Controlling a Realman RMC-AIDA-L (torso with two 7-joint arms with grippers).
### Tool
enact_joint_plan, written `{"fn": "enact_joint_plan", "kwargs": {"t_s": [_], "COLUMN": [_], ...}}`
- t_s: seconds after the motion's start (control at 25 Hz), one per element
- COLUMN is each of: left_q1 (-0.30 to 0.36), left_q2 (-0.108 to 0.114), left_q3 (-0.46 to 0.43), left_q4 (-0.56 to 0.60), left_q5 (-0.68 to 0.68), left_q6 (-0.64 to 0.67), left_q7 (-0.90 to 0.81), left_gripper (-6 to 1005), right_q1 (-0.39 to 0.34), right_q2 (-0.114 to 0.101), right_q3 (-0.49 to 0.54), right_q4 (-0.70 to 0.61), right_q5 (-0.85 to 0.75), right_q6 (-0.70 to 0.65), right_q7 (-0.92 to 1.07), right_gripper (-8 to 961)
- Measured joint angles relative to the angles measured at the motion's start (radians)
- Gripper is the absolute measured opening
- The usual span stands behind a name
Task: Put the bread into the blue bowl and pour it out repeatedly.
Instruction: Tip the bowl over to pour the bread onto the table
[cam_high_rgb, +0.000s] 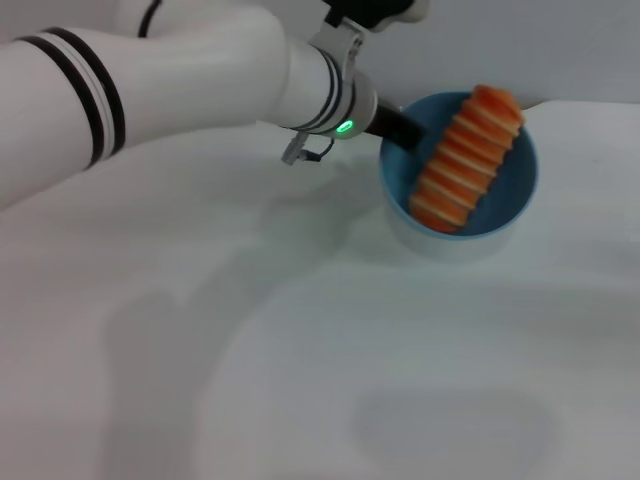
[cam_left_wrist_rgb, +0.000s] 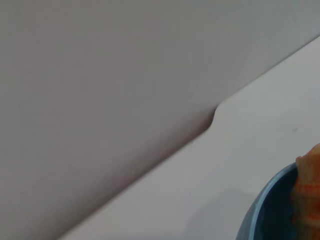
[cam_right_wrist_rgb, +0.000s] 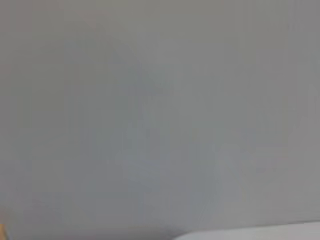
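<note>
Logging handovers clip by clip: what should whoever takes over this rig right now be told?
Left gripper: at the blue bowl's rim on the robot's left side, apparently gripping it.
Right gripper: not in view.
Bread: in the bowl, striped side up, leaning across it with one end over the far rim.
Bowl is held above the white table.
Done: bread is in.
Left: pour it out, then repeat.

The left hand (cam_high_rgb: 400, 128) grips the near-left rim of the blue bowl (cam_high_rgb: 510, 200), which it holds above the counter (cam_high_rgb: 300, 340) to the hand's right. The bread (cam_high_rgb: 468, 160) lies in the bowl, its far end propped above the rim.
</note>
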Motion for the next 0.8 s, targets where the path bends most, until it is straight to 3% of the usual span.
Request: {"fn": "enact_joint_plan", "kwargs": {"t_s": [0.32, 0.44, 0.8], "left_q1": [0.007, 0.011, 0.029], "left_q2": [0.0, 0.0, 0.0], "left_q3": [0.15, 0.177, 0.311], "left_q4": [0.002, 0.003, 0.002], "left_q5": [-0.001, 0.0, 0.008], "left_q6": [-0.22, -0.263, -0.465], "left_q7": [0.0, 0.0, 0.01], "left_gripper": [-1, -1, -2], "right_q1": [-0.025, -0.017, 0.002], "right_q2": [0.001, 0.003, 0.004], "right_q3": [0.027, 0.032, 0.085], "right_q4": [0.225, 0.28, 0.306], "right_q5": [0.325, 0.343, 0.361], "right_q6": [-0.021, -0.019, -0.019], "right_q7": [-0.379, -0.508, -0.535], "right_gripper": [547, 546, 546]}}
